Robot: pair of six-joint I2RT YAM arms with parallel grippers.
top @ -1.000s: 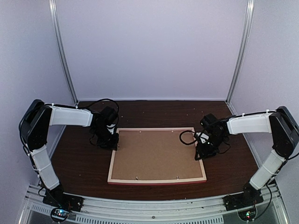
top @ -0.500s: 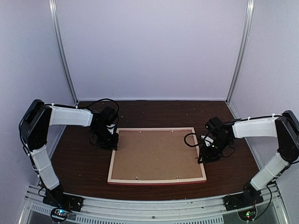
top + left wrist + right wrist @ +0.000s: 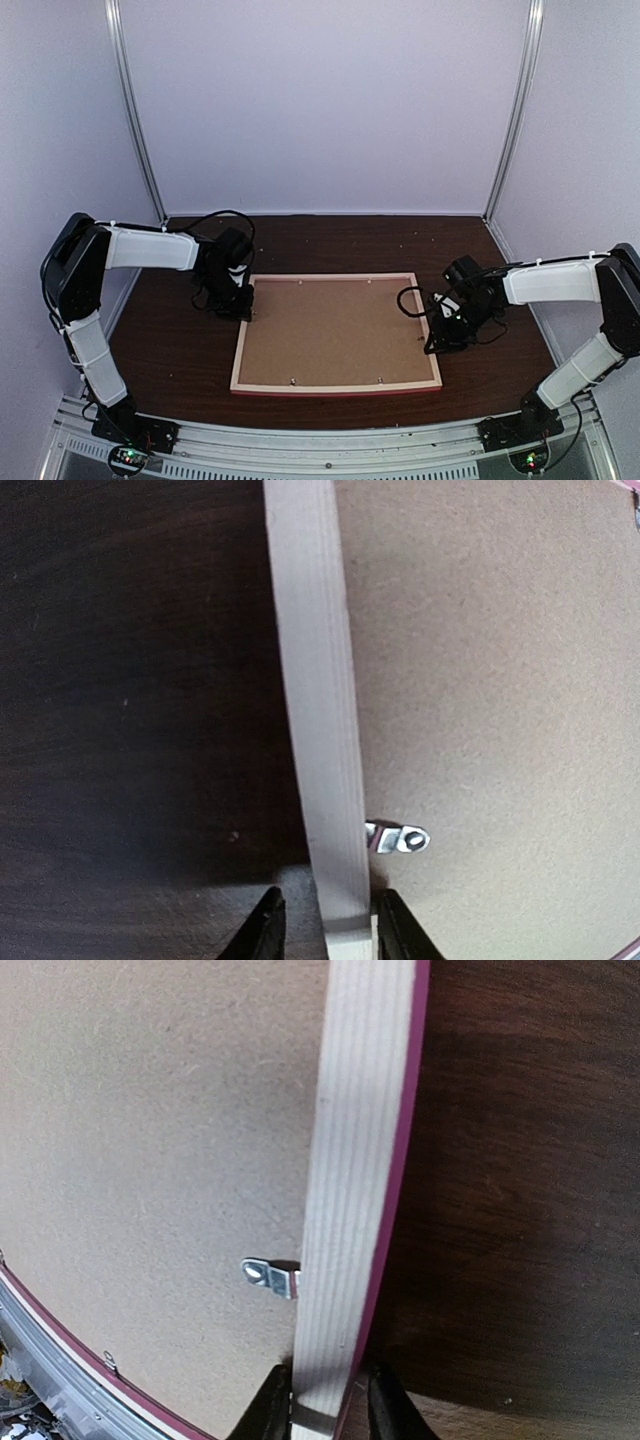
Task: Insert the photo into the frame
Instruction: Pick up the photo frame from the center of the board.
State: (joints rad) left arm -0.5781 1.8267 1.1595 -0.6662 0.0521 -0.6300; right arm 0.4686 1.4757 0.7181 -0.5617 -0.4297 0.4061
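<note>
The frame (image 3: 336, 385) lies face down on the dark table, pale wood rails up, with a thin pink rim. A brown backing board (image 3: 335, 330) fills it, so the photo is hidden. My left gripper (image 3: 243, 308) straddles the left rail (image 3: 315, 700). It is open (image 3: 325, 928), and its left finger (image 3: 262, 930) stands off the wood. My right gripper (image 3: 438, 338) is closing (image 3: 325, 1408) on the right rail (image 3: 350, 1160), with a finger on each side.
Small metal retaining tabs stick out from the rails over the board, one beside each gripper (image 3: 398, 838) (image 3: 270, 1276). Dark wooden table (image 3: 340, 245) surrounds the frame, with purple walls behind and at the sides. A metal mounting bar (image 3: 330, 445) runs along the near edge.
The right arm has shifted a little at the frame's right rail, and its jaws are closing on it. The left jaws have opened a little around the left rail.
</note>
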